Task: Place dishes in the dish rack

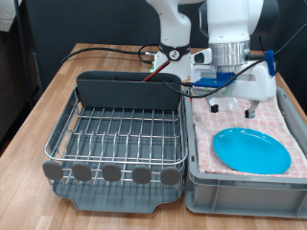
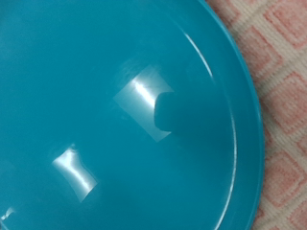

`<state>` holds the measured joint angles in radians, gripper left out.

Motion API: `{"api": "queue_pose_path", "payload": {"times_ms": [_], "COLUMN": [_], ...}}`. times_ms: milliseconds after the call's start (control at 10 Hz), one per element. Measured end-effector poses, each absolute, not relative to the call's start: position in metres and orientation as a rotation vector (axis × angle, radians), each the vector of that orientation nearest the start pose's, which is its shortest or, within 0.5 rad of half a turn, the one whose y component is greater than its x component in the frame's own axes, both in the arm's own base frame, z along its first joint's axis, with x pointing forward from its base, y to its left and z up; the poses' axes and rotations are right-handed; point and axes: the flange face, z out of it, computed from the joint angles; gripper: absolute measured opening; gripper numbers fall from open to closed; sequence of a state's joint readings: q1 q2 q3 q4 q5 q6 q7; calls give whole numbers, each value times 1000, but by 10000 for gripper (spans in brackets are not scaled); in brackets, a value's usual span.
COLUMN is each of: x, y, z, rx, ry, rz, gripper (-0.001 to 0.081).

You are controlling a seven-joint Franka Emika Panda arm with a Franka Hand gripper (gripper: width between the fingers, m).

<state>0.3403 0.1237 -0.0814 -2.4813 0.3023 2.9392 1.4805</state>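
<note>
The bright-blue plate point(image 1: 251, 150) lies flat on the pink checked cloth inside the grey bin point(image 1: 245, 189) at the exterior view's right. My gripper point(image 1: 235, 107) hangs over the bin, a little above the plate's far edge, and its white fingers stand apart with nothing between them. In the wrist view the plate point(image 2: 115, 115) fills nearly the whole picture and no fingers show. The dish rack point(image 1: 120, 129), silver wire in a dark grey tray, stands at the exterior view's left and holds only the wooden spoon. The mug is out of view.
The rack's tall grey utensil compartment point(image 1: 129, 91) stands along its far side. Black cables point(image 1: 106, 50) run across the wooden table behind the rack. The arm's base point(image 1: 173, 38) is at the back. Pink checked cloth point(image 2: 288, 57) shows beside the plate.
</note>
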Motion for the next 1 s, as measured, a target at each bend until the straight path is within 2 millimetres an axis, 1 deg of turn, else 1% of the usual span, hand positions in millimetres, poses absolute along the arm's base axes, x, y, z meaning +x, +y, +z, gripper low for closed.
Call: {"api": "queue_pose_path", "payload": {"times_ms": [500,800,1000], "x": [489,488,491], "y": [104,105,108], "z": [249,237,232], "rx": [-2038,-2033,-2038], "ry": [1895,1877,1856], "rz": [-192,-190,-191], "gripper": [802,802,802]}}
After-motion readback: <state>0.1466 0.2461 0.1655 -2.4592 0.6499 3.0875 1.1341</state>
